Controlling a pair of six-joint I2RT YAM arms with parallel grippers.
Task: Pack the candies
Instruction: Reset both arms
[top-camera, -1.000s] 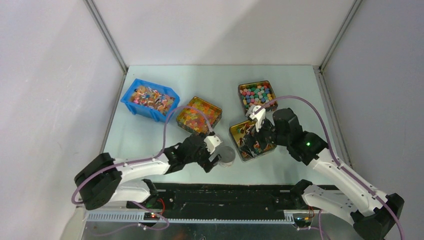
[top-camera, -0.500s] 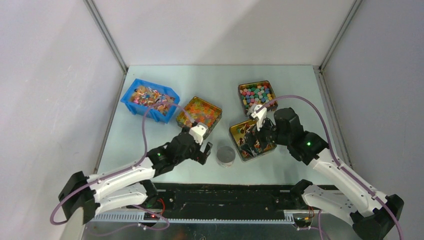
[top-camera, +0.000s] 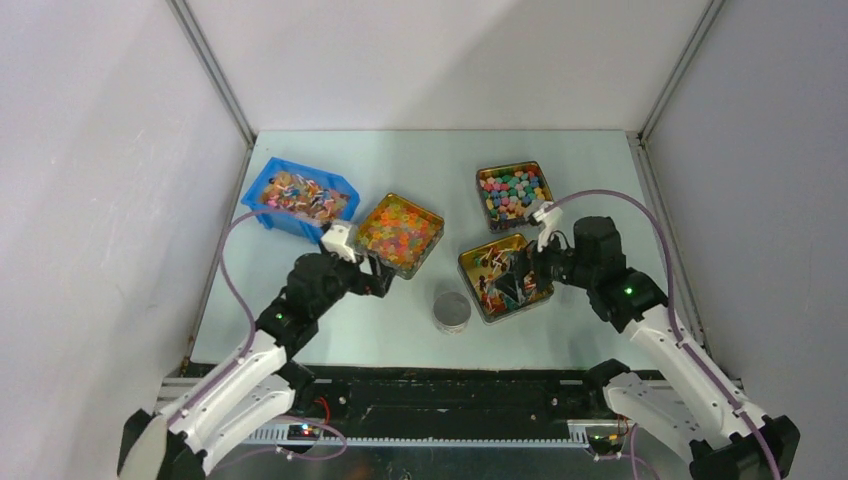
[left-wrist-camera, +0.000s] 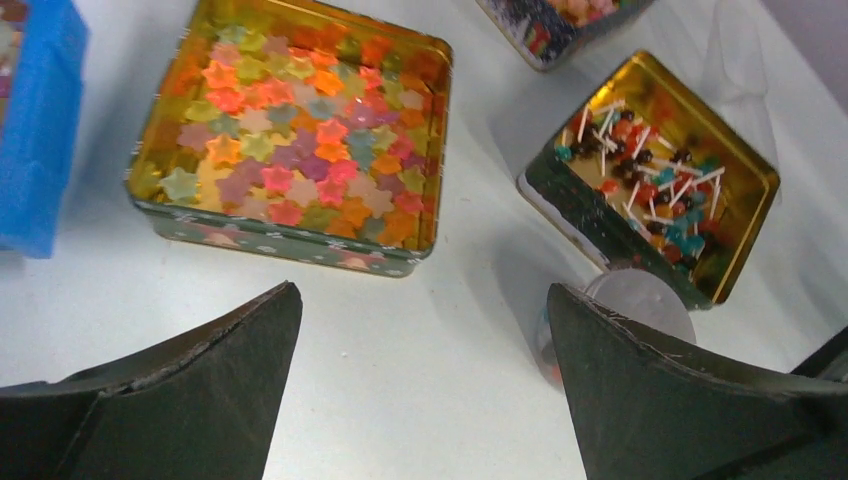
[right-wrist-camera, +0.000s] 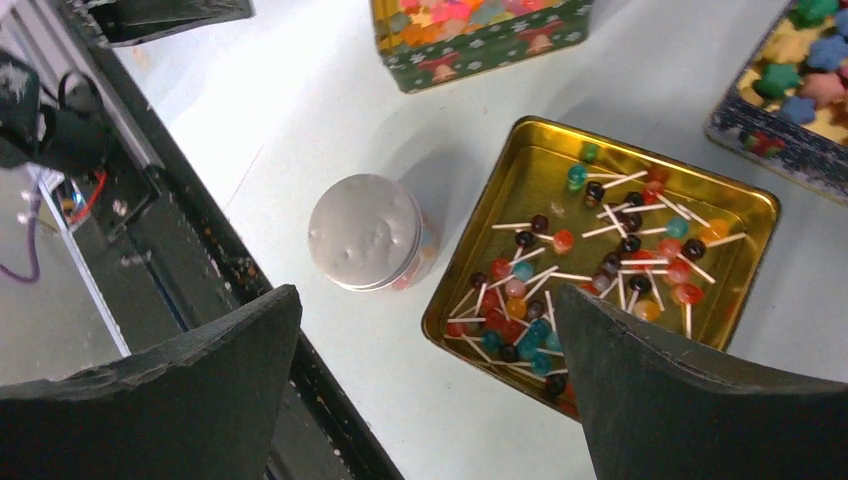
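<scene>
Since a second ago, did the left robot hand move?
Yes. The left gripper pulled away from the round jar, going up and left in the top view, toward the blue bin.

No readable text, labels or numbers in any view; the tin (left-wrist-camera: 290, 245) wall carries only a small printed pattern, too blurred to show lettering.

Between the jaws of the right gripper (right-wrist-camera: 425, 290), the square gold metal tin (right-wrist-camera: 535, 165) shines mirror-glossy, and the round silvery foil lid (right-wrist-camera: 365, 232) looks dull and dimpled. Beyond the jaws of the left gripper (left-wrist-camera: 422, 288), the blue plastic bin (left-wrist-camera: 35, 130) is matt. The pale table (left-wrist-camera: 400, 370) is smooth and faintly sheened.
</scene>
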